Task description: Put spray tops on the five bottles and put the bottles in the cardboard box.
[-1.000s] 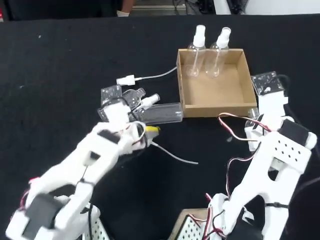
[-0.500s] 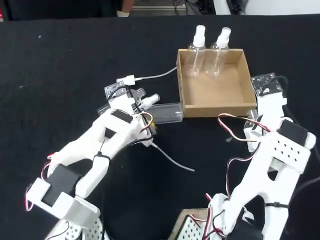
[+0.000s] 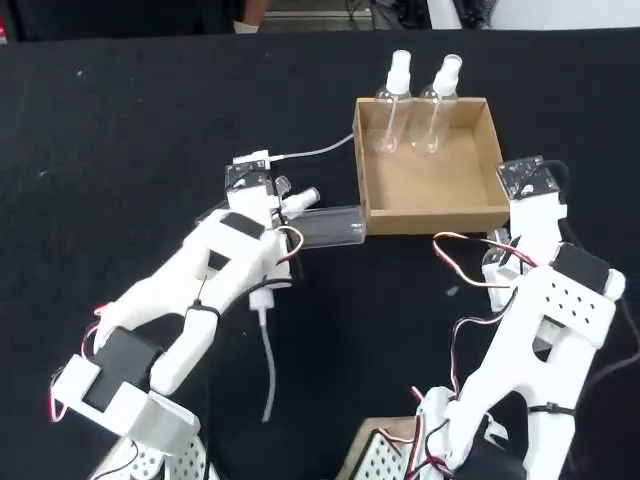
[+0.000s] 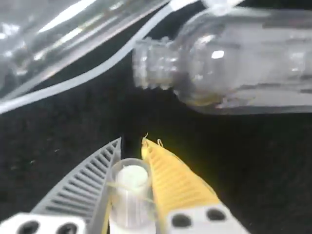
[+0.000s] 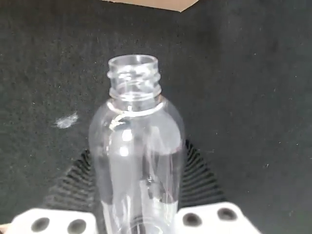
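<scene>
My left gripper (image 4: 131, 141) is shut on a white spray top (image 4: 129, 180). In the high view that spray top (image 3: 262, 298) hangs beside the left arm, and its tube (image 3: 268, 380) trails toward the table's front. Just past the fingertips lies a clear bottle with an open neck (image 4: 151, 70); its body (image 3: 332, 226) rests against the cardboard box (image 3: 430, 216). My right gripper (image 5: 136, 183) is shut on an upright, topless clear bottle (image 5: 136, 131), seen by the box's front right corner (image 3: 496, 262). Two topped bottles (image 3: 396, 100) (image 3: 442, 98) stand at the box's back.
A loose spray top (image 3: 252, 159) with a long tube lies left of the box, behind the left arm. Another loose white spray top (image 3: 300, 197) lies next to the left wrist. Red and white wires (image 3: 460, 262) loop off the right arm.
The left gripper moved slightly left, and the held spray top's tube turned from pointing right to pointing at the table's front. The right arm shifted slightly left with its bottle.
</scene>
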Robot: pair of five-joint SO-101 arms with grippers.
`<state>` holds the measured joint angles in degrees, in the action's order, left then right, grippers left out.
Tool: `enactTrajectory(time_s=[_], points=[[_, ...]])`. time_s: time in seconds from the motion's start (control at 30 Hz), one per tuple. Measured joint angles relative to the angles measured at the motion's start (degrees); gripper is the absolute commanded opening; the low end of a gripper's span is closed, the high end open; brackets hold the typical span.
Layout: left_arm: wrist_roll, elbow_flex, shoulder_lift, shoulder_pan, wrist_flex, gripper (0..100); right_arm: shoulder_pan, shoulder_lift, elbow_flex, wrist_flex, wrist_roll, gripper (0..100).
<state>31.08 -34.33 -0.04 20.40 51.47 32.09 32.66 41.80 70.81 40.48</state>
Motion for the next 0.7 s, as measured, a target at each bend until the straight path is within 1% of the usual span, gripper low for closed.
enactTrajectory(time_s=[0.13,0.23,0.33,0.43,0.5,0.57,0.63,0.7], points=[[-3.96,2.20,-2.11,-1.58,8.00,3,0.00,0.00,0.00,0.00,0.00,1.1],[-8.53,2.29,-3.52,-2.46,10.29,5,-1.49,0.00,0.00,0.00,-0.26,1.1],[-12.48,2.29,-4.22,-6.59,11.25,15,-1.93,0.00,0.00,0.53,-0.26,1.1],[-18.11,2.29,-4.48,-13.36,13.63,24,-2.20,0.00,0.00,1.23,-0.26,1.1],[-22.68,2.29,-4.48,-17.93,14.24,24,-2.20,0.00,0.00,1.41,-0.26,1.1],[-28.13,2.29,-4.48,-20.92,15.74,23,-2.37,0.00,0.00,1.49,-0.26,1.1],[-32.88,2.29,-4.48,-22.42,17.58,23,-2.99,0.00,0.00,1.49,-0.26,1.1],[-35.87,2.29,-4.48,-22.68,17.67,23,-2.90,0.00,0.00,1.49,-0.26,1.1]])
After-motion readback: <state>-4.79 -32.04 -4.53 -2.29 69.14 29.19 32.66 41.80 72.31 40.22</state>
